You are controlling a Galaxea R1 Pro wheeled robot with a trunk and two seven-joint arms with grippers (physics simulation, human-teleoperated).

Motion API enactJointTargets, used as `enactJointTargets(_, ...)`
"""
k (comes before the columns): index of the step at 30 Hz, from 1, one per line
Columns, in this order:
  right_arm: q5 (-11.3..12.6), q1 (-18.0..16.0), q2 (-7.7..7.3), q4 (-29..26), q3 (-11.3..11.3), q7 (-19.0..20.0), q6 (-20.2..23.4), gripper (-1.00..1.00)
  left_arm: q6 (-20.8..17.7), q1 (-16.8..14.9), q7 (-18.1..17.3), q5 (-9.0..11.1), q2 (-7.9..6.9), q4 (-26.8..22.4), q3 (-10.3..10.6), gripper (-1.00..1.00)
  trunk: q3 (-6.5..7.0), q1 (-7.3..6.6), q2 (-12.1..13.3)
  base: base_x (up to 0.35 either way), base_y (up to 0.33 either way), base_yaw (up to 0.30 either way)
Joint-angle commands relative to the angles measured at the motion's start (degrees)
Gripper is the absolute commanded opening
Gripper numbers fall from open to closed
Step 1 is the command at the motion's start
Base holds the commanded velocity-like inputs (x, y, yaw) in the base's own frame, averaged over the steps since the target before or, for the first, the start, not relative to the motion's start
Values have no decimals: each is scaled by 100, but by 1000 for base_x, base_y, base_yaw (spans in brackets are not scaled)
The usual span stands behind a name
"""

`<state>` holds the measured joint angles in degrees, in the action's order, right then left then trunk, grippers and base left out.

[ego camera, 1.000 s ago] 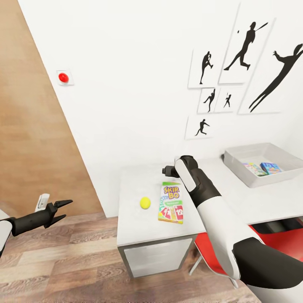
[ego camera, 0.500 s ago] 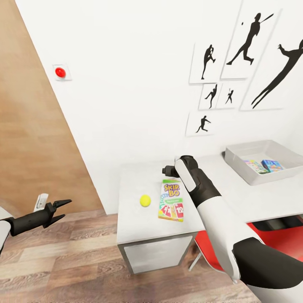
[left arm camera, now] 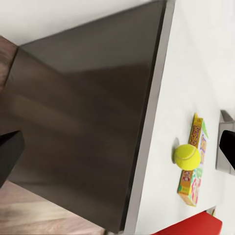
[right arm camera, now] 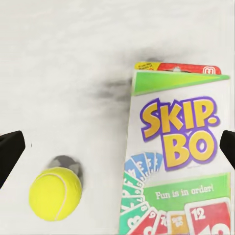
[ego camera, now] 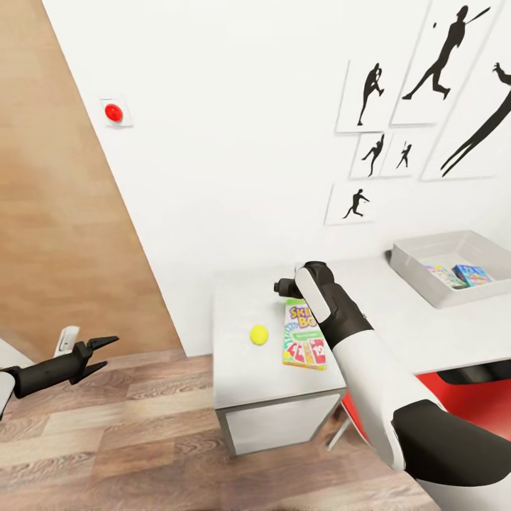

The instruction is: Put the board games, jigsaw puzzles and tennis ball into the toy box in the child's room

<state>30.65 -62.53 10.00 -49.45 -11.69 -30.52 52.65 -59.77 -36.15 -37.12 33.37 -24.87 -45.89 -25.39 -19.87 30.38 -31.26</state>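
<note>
Up close, the right gripper [right arm camera: 117,147] hangs over the white counter [ego camera: 270,369] with its dark fingers [right arm camera: 11,149] spread wide apart and nothing between them. Below it in the right wrist view lie the green Skip-Bo board game [right arm camera: 178,156] and the tennis ball [right arm camera: 55,193], side by side on the counter with a gap of bare surface between them. From the head view the game box [ego camera: 304,343] lies flat near the counter's front edge, partly hidden by the right forearm, and the ball [ego camera: 259,334] sits just to its left. The left wrist view catches the same pair from the counter's side: the ball [left arm camera: 189,156] in front of the box [left arm camera: 195,166].

The left gripper [ego camera: 101,353] is held out low over the wood-plank floor [ego camera: 142,440], well apart from the counter, its two pointed fingers [ego camera: 106,341] parted and empty.

Further right along the counter stands the light grey toy box [ego camera: 419,273], with two colourful flat items [ego camera: 458,275] lying inside on its bottom. Black sports silhouette pictures [ego camera: 440,78] hang on the white wall above, and a small red knob [ego camera: 113,112] sits on the wall at upper left. A red chair seat [ego camera: 468,397] shows under the counter's right part.
</note>
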Motion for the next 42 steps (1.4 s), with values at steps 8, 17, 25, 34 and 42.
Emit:
enactJointTargets(8, 47, -21, 0, -10, -9, -63, 7, 100, -23, -6, -41, -32, 0, 8, -12, 100, -84, 2, -9, 0, 96, 0)
enactJointTargets(17, 8, -139, 0, -3, 8, -67, -108, 100, -23, -6, -41, -38, 0, 7, -13, 100, -167, 2, -9, 0, 8, 0)
enactJointTargets(25, 3, -253, 0, 5, 27, -75, -153, 100, -23, -6, -41, -41, 0, 7, -13, 100, -242, 2, -9, 0, 0, 0)
enactJointTargets(34, 1, -349, 0, 6, 34, -76, -158, 100, -18, -6, -41, -45, 0, 4, -18, 100, -326, 2, -9, 0, 0, 0)
enactJointTargets(42, -3, -439, 0, 6, 35, -84, -152, 100, -17, -6, -37, -48, 0, 5, -19, 100, -400, 2, -9, 0, 0, 0)
